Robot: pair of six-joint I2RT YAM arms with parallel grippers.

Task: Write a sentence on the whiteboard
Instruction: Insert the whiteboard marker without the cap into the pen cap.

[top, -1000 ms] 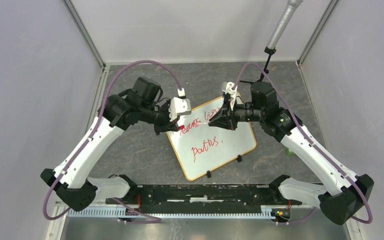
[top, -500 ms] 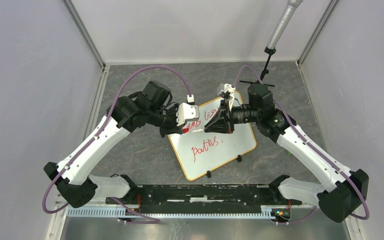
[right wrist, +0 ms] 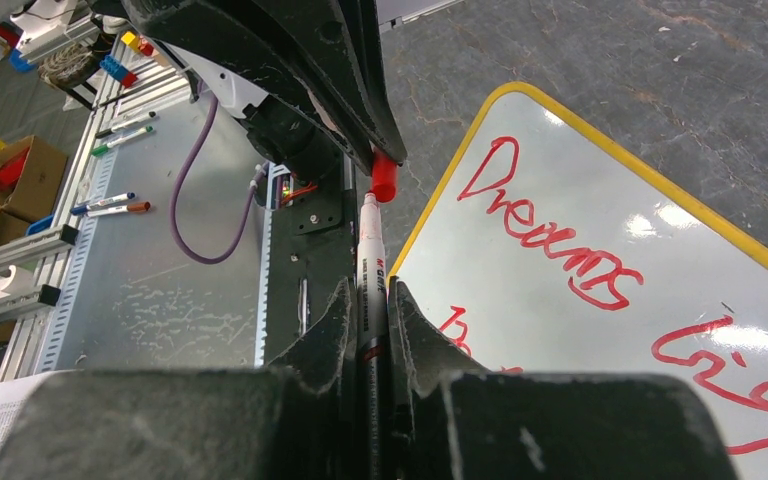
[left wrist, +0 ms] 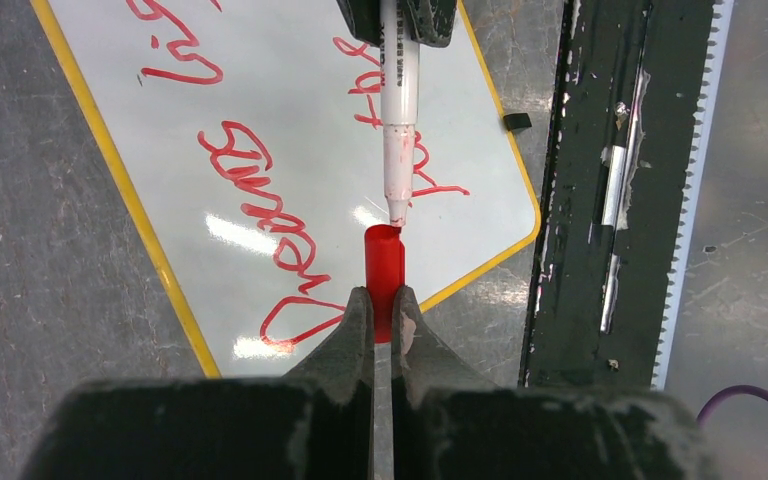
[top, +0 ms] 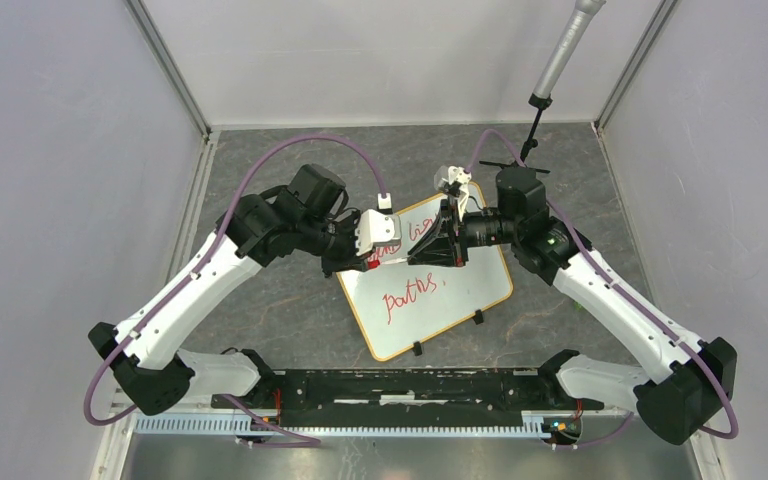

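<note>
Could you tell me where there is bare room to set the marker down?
Bare table between the left arm and the whiteboard, and along the back wall. Crowded where the left end effector and right end effector meet over the board.

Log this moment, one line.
left pincer: shut on red cap | right pincer: shut on marker | tip at cap mouth, unseated | whiteboard: sentence written

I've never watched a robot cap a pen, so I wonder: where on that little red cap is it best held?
By its closed end, coming from behind, much as the left fingers pinch the red cap now. It is a short tube whose open mouth faces the tip of the marker, so a grip at the rear likely leaves that mouth free.
</note>
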